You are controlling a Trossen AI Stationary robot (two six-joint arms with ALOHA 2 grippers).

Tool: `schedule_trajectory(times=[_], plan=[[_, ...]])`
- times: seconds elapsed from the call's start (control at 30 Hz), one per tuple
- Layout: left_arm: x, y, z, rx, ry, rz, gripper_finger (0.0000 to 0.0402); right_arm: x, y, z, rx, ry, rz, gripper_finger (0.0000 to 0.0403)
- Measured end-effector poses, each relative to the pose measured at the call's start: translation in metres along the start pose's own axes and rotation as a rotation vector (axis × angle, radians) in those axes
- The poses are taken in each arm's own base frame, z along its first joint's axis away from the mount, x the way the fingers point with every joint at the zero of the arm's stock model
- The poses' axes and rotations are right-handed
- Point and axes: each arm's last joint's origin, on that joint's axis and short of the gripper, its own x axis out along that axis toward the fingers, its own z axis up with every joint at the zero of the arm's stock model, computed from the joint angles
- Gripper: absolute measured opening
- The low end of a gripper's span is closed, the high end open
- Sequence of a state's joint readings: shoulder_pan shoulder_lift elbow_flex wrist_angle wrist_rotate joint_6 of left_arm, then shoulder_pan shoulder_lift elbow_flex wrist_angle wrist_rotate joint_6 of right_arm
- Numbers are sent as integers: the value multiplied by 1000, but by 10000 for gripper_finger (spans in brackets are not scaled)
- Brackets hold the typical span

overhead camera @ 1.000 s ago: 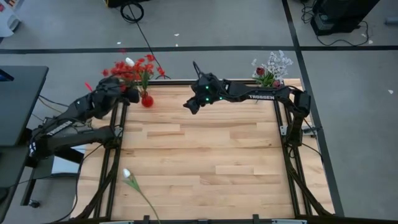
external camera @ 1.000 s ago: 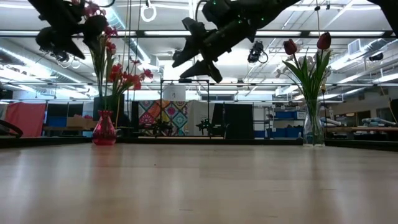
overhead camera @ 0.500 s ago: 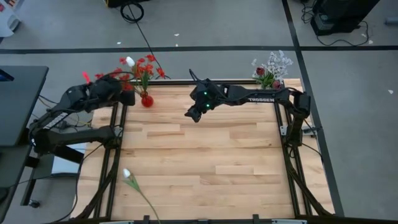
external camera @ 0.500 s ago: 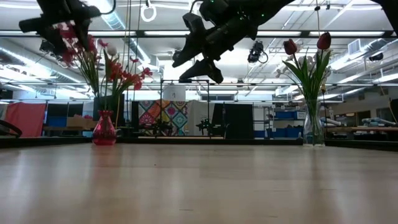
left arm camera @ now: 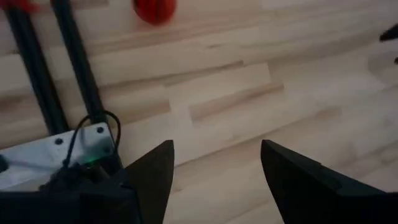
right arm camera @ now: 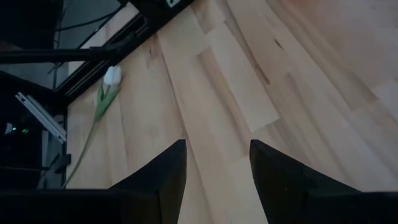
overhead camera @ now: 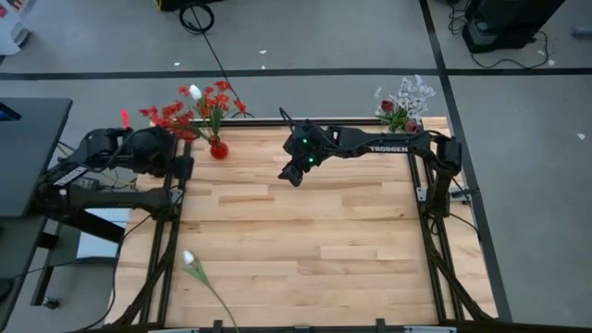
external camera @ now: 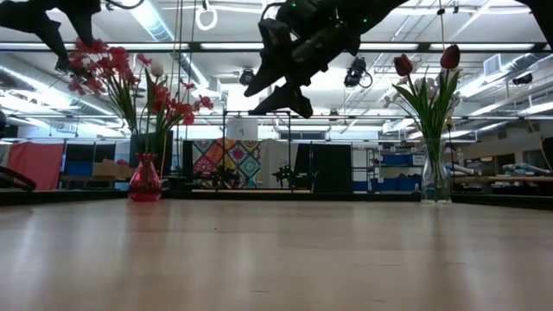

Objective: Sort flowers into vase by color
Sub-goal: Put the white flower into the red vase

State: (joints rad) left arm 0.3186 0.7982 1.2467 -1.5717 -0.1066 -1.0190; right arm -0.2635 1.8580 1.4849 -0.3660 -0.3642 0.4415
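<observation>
A small red vase (overhead camera: 218,148) stands at the table's far left. It holds red flower clusters (overhead camera: 176,111) and one white bud (overhead camera: 194,91). A clear vase (overhead camera: 403,122) at the far right holds maroon tulips (external camera: 449,57) and pale sprigs (overhead camera: 413,92). A white tulip (overhead camera: 189,260) lies flat near the table's near left edge, and it also shows in the right wrist view (right arm camera: 112,76). My left gripper (left arm camera: 214,168) is open over the table's left edge, near side of the red vase (left arm camera: 154,9). My right gripper (right arm camera: 217,155) is open, high over the far middle (overhead camera: 294,174).
Black frame rails (overhead camera: 171,231) run along the table's left edge and rails (overhead camera: 435,231) along the right. The wooden top (overhead camera: 314,250) lies bare between the vases and the lying tulip. Cables and gear sit on the floor beyond the far edge.
My left gripper has drawn back from the red flowers toward the near side. The red stems now stand spread and free in the low view. My right gripper has drifted slightly toward the near edge.
</observation>
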Motion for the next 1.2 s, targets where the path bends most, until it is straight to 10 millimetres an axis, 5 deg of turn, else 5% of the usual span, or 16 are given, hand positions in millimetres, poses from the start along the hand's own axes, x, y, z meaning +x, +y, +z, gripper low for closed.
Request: schedule_trajectory(times=[0.27, 0.53, 0.77, 1.03, 1.2], plan=[[31, -10, -20, -37, 191, 57, 225, 0, -2, -5, 11, 48, -10, 183], [87, -36, -59, -106, 393, 2, 210, 5, 7, -19, 60, 110, -97, 183], [109, -55, -117, -34, 496, -180, 192, 13, 29, -30, 148, 91, -149, 183], [108, -42, -193, -53, 473, -102, 173, 22, 60, -51, 246, 67, -196, 183], [129, -57, -229, -22, 497, -108, 169, 26, 79, -64, 291, 57, -214, 183]])
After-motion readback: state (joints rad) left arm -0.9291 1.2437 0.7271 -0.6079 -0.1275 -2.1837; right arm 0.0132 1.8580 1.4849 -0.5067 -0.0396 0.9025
